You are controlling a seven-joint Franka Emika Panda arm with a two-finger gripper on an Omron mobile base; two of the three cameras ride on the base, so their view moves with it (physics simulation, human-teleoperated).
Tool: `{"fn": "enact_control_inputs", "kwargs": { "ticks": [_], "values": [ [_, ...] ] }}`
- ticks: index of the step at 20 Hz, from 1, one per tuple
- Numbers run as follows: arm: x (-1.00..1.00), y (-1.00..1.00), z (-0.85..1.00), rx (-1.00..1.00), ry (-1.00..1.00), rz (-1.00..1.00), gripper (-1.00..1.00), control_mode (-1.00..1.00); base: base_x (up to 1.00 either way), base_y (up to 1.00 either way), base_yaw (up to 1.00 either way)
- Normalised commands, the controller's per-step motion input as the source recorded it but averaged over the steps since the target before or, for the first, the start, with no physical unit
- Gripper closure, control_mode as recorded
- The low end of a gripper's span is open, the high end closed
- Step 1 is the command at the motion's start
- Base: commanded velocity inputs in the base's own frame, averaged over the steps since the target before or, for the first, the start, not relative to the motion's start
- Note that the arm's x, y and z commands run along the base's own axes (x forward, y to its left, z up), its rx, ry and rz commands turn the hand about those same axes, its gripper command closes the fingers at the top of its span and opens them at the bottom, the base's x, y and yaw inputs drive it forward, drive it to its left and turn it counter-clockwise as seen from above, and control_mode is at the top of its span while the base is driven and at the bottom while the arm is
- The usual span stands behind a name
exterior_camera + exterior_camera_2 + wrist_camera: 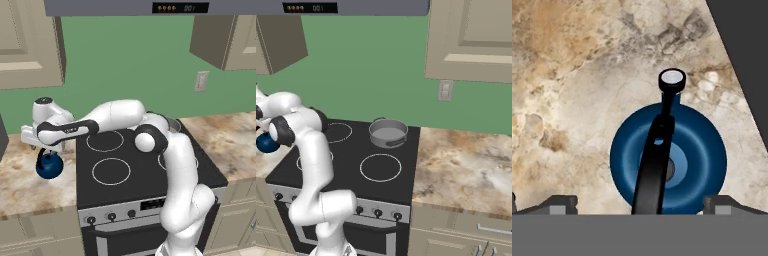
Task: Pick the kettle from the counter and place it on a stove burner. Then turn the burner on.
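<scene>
The dark-blue kettle [49, 167] [266, 144] stands on the mottled counter [20, 187] just left of the black cooktop [135, 177]. In the hand view the kettle [697, 160] lies straight below, its black arched handle [654, 160] running up the middle. My gripper [46, 149] [641, 204] hovers right over it, open, one fingertip [562, 203] on each side of the handle, well apart from it. The closest white-ringed burners [111, 171] [105, 141] are to the kettle's right.
A grey steel pot [388, 132] sits on the back right burner. Another free burner [380, 167] is at the front right. Knobs [111, 216] line the stove's front panel. More counter [466, 170] runs right of the stove; wall cabinets [30, 45] hang above.
</scene>
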Motion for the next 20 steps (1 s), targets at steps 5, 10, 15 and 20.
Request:
{"fn": "enact_control_inputs", "kwargs": {
  "ticks": [5, 10, 15, 20],
  "values": [
    [0.22, 0.00, -0.18, -0.02, 0.00, 0.00, -1.00, -1.00, 0.00, 0.00, 0.00],
    [0.10, 0.00, -0.06, 0.00, 0.00, 0.00, 1.00, -1.00, 0.00, 0.00, 0.00],
    [0.00, 0.00, 0.00, 0.00, 0.00, 0.00, 1.00, -1.00, 0.00, 0.00, 0.00],
    [-0.09, -0.01, 0.05, 0.00, -0.09, 0.00, 1.00, -1.00, 0.00, 0.00, 0.00]
  ]
}}
